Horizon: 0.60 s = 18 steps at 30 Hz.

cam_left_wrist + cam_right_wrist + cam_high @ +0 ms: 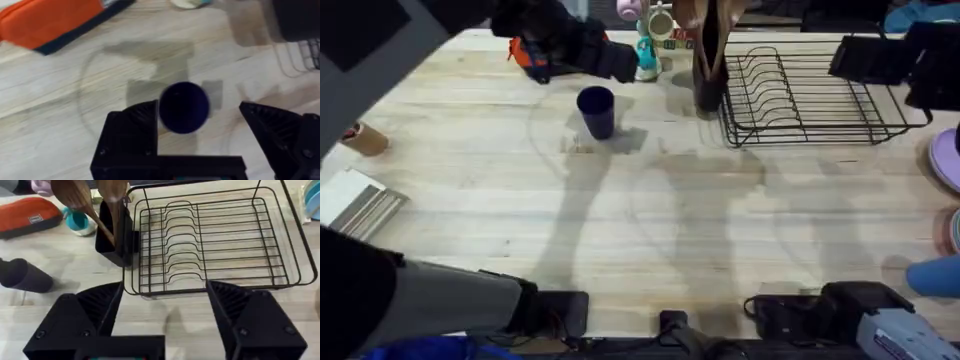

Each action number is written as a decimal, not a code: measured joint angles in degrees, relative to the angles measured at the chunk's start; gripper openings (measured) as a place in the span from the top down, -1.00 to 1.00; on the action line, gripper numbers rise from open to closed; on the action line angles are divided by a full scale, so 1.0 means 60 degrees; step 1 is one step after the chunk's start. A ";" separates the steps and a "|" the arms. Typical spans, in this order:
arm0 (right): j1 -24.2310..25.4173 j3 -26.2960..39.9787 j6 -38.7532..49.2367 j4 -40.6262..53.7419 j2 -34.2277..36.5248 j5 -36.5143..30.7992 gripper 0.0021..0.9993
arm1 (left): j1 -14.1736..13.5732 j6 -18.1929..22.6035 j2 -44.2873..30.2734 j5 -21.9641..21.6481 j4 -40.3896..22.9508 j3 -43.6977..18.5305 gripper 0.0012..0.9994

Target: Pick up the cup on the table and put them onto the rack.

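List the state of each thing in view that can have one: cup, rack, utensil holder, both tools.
Cup: upright on the table, mouth up, not gripped.
Rack: on the table, nothing in it.
Utensil holder: upright beside the rack, wooden utensils in it.
Left tool: open, above the cup, fingers either side.
Right tool: open, holding nothing, facing the rack.

overhead high; wrists close, perhaps downward
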State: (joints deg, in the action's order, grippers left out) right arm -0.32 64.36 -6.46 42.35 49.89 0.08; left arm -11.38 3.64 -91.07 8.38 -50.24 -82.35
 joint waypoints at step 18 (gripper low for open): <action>0.0000 0.0000 -0.0036 0.0004 0.0000 0.0003 -0.99 | -0.1002 -0.0452 -0.1094 -0.0117 -0.0597 0.0000 -0.99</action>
State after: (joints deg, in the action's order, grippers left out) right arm -0.32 64.36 -6.68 42.37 49.89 0.10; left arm -17.39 0.93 -97.63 7.68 -53.82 -82.35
